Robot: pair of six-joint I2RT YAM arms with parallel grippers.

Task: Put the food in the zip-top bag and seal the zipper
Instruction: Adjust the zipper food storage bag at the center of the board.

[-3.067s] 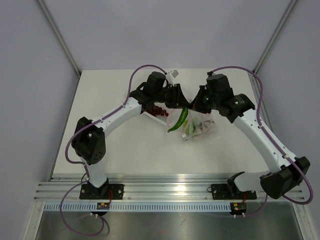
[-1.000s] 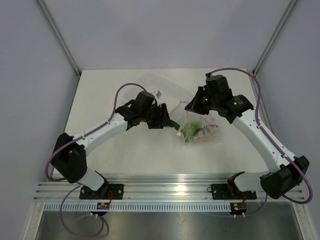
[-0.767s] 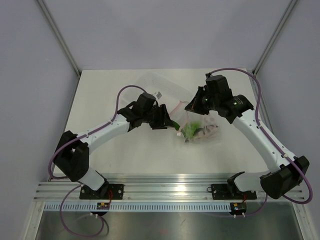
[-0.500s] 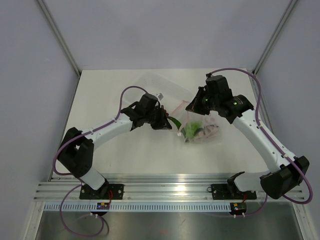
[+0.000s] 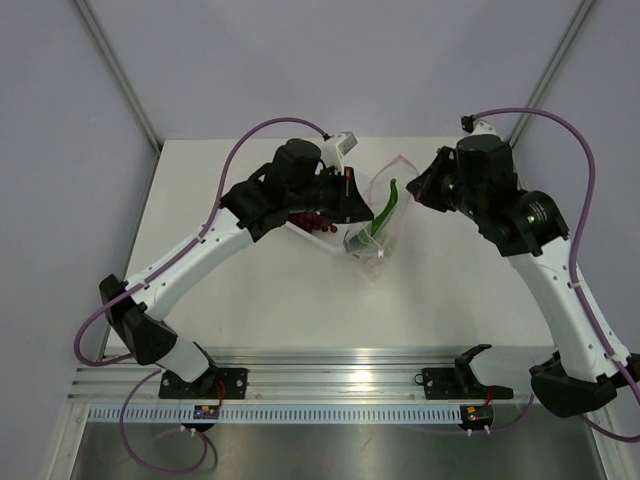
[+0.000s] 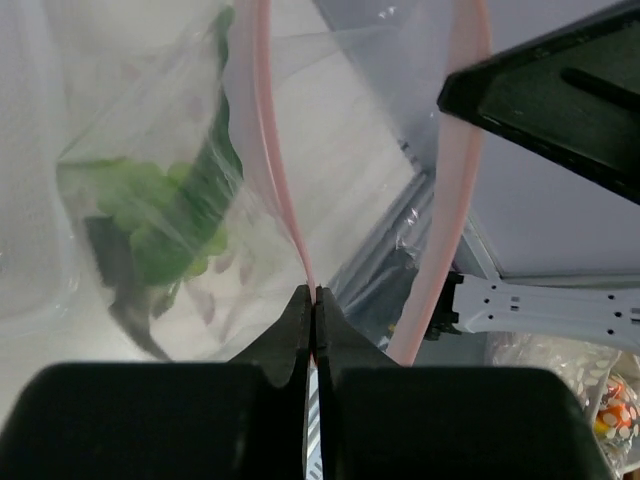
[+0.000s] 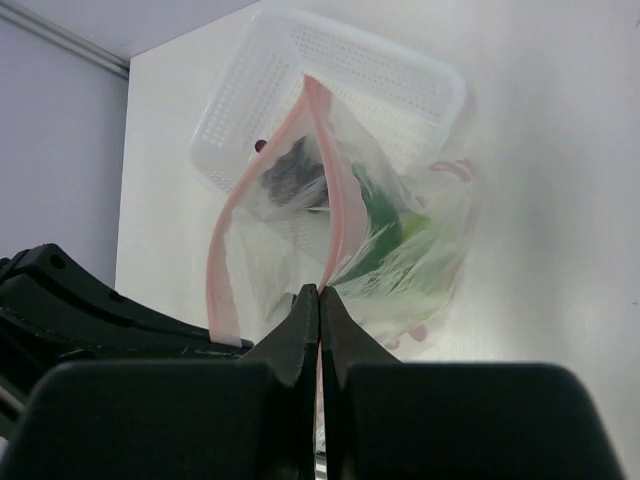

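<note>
The zip-top bag [image 5: 375, 232] hangs in the air between my two grippers with its mouth open. My left gripper [image 5: 352, 197] is shut on the pink zipper strip [image 6: 268, 150] at one side of the mouth. My right gripper [image 5: 424, 190] is shut on the strip's other side [image 7: 340, 200]. The green chili pepper [image 5: 384, 213] stands upright inside the bag, with the lettuce [image 6: 150, 205] and a dark grey shape [image 6: 128, 305] below it. The grape bunch [image 5: 312, 222] lies outside the bag, under my left arm.
The white perforated tray [image 7: 400, 70] sits on the table behind and below the bag; in the top view only its edge [image 5: 325, 238] shows under my left arm. The table's back edge meets grey walls.
The bag has been lifted off the table and its mouth pulled open. My left gripper has moved back and up and now grips the strip. My right arm has risen and shifted right.
</note>
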